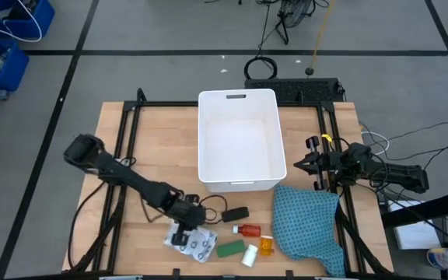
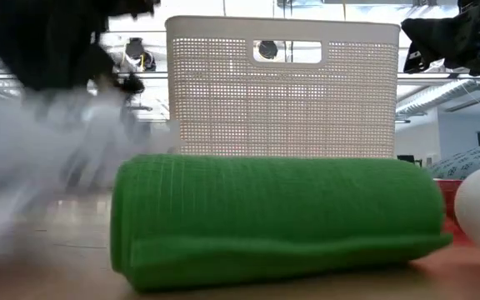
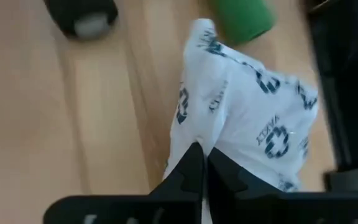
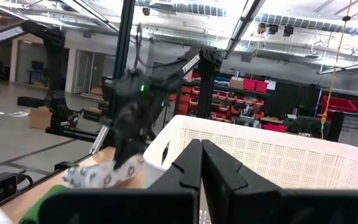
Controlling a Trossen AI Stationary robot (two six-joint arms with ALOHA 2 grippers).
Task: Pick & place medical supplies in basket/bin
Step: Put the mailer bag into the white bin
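My left gripper (image 1: 181,235) is near the table's front edge, shut on the white dark-dotted flat packet (image 1: 198,244). Close by on the wood lie the black oblong piece (image 1: 235,214), the small red bottle (image 1: 248,230), the orange vial (image 1: 266,246), the green oblong (image 1: 229,249) and the small white bottle (image 1: 250,254). The white basket (image 1: 205,140) stands at the middle of the table, beyond them. My right gripper (image 1: 309,163) is shut and holds nothing, raised at the table's right edge beside the basket. My left gripper pinches the packet's edge (image 3: 224,144) between its two fingers (image 3: 190,169). The fingers slant down from the table's left side. The packet spreads out beyond the fingertips, crumpled at the held end. Whether its other end still lies on the wood I cannot tell.
A teal blue cloth (image 1: 309,225) lies bunched at the front right, next to the basket's near right corner. Black frame rails (image 1: 127,140) run along both sides of the table. Bare wood shows left of the basket.
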